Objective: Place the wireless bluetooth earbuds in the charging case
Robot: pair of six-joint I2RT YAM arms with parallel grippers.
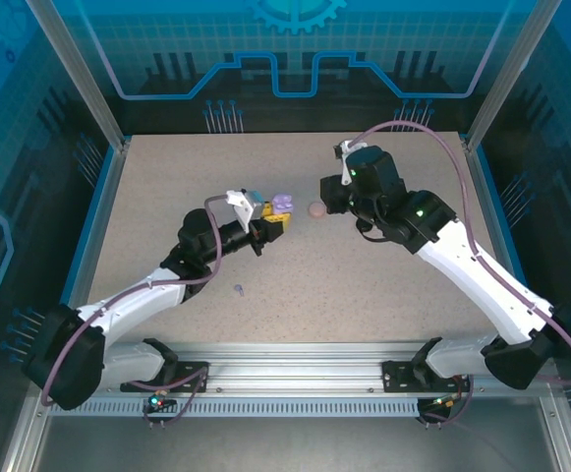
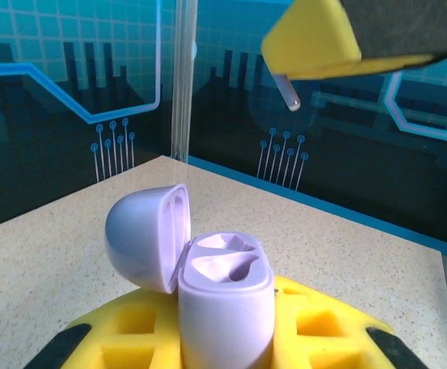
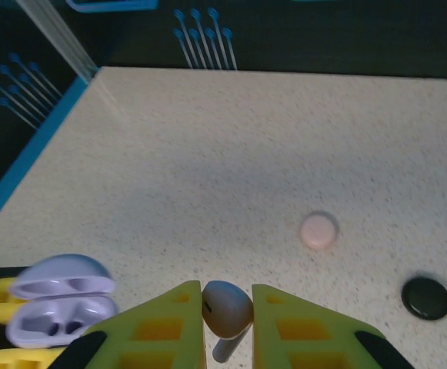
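My left gripper [image 2: 227, 334] is shut on the base of an open lilac charging case [image 2: 227, 304], held upright off the table. Its lid [image 2: 146, 238] hangs back to the left and both sockets are empty. From above, the case [image 1: 282, 204] sits at the tip of my left gripper [image 1: 270, 224]. My right gripper [image 3: 228, 314] is shut on a pale lilac earbud [image 3: 225, 306], stem pointing down. It hovers a little right of the case [image 3: 58, 304] and higher. Its yellow finger [image 2: 311, 42] and the earbud's stem [image 2: 288, 94] show above the case. Another tiny lilac earbud [image 1: 239, 289] lies on the table.
A closed round pink case [image 3: 318, 230] lies on the speckled table [image 1: 364, 295] just right of the lilac case, and a black round case [image 3: 426, 298] lies further right. Blue walls and metal posts enclose the table.
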